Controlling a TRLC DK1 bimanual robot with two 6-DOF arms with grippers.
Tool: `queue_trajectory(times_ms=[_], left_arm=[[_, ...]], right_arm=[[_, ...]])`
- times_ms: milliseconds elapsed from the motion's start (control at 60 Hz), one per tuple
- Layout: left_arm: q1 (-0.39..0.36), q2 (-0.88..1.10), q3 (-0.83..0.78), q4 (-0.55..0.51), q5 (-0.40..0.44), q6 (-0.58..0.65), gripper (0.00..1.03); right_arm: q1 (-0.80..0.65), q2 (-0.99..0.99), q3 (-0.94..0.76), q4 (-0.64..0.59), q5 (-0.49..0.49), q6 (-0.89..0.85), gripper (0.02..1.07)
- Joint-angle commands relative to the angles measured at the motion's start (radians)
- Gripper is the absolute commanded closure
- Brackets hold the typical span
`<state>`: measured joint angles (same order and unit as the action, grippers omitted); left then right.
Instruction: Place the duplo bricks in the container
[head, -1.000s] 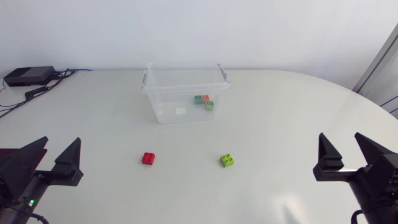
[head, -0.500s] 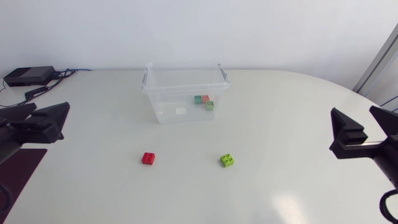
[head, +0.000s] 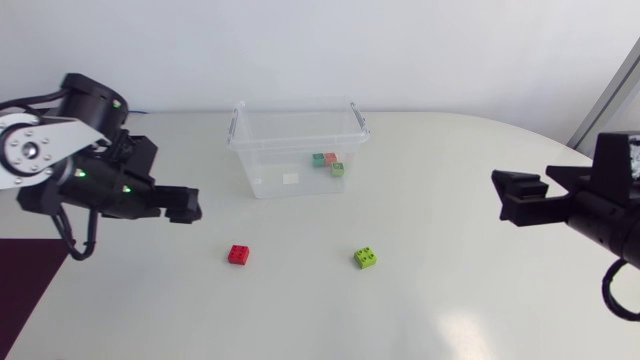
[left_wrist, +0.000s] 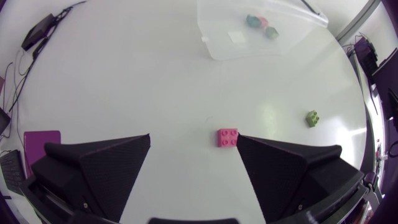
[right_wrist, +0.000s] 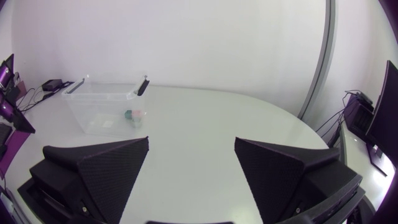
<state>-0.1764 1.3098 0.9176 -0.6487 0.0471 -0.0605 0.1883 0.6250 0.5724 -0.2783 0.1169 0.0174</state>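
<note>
Left claw (head: 186, 206) wide open, empty, frame left; right claw (head: 520, 180) likewise, frame right. Red brick (head: 239, 254), green brick (head: 366, 258) on worktop (head: 450, 300), lower centre; container (head: 256, 172) upper centre.

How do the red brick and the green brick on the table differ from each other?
Colour: the red brick is red, while the green brick is lime green.
Place: the red brick lies just ahead of the open left gripper, near one fingertip. The green brick lies farther from it, off to the side.
Shared: both lie studs up on the table, outside the container, and neither gripper touches them.
</note>
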Motion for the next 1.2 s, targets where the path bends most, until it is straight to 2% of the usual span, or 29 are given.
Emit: queue_trajectory(times_ms=[0,133,250,500,533,583,633,667,850,917,950,1183], left_arm=[[-0.054,0.114,0.067,-0.037,0.014,-0.039,0.05],[-0.113,0.264,0.147,-0.092,0.005,-0.064,0.06],[-0.158,0.359,0.196,-0.098,-0.046,-0.071,0.06],[-0.215,0.503,0.293,-0.146,-0.062,-0.117,0.11],[-0.221,0.523,0.303,-0.151,-0.067,-0.127,0.15],[-0.221,0.537,0.311,-0.151,-0.067,-0.137,0.20],[-0.221,0.549,0.319,-0.155,-0.067,-0.145,0.27],[-0.221,0.554,0.320,-0.154,-0.067,-0.148,0.32],[-0.221,0.575,0.313,-0.135,-0.066,-0.162,0.53],[-0.224,0.586,0.311,-0.131,-0.066,-0.162,0.55],[-0.227,0.595,0.311,-0.131,-0.066,-0.167,0.59],[-0.236,0.649,0.305,-0.135,-0.066,-0.173,0.69]], right_arm=[[0.005,0.042,0.034,-0.015,-0.017,0.050,0.07],[-0.001,0.088,0.044,-0.015,-0.074,0.078,0.07],[0.007,0.127,0.063,-0.041,-0.118,0.079,0.07],[0.010,0.245,0.145,-0.142,-0.123,0.058,0.07],[0.010,0.286,0.165,-0.176,-0.132,0.059,0.07],[0.000,0.366,0.201,-0.222,-0.244,0.049,0.07],[-0.039,0.427,0.216,-0.249,-0.399,0.006,0.07],[-0.052,0.452,0.225,-0.251,-0.450,-0.011,0.07],[0.017,0.610,0.296,-0.251,-0.395,-0.010,0.07],[0.069,0.668,0.322,-0.248,-0.324,-0.010,0.07],[0.092,0.702,0.334,-0.251,-0.296,-0.008,0.07],[0.229,0.914,0.412,-0.259,-0.201,0.019,0.07]])
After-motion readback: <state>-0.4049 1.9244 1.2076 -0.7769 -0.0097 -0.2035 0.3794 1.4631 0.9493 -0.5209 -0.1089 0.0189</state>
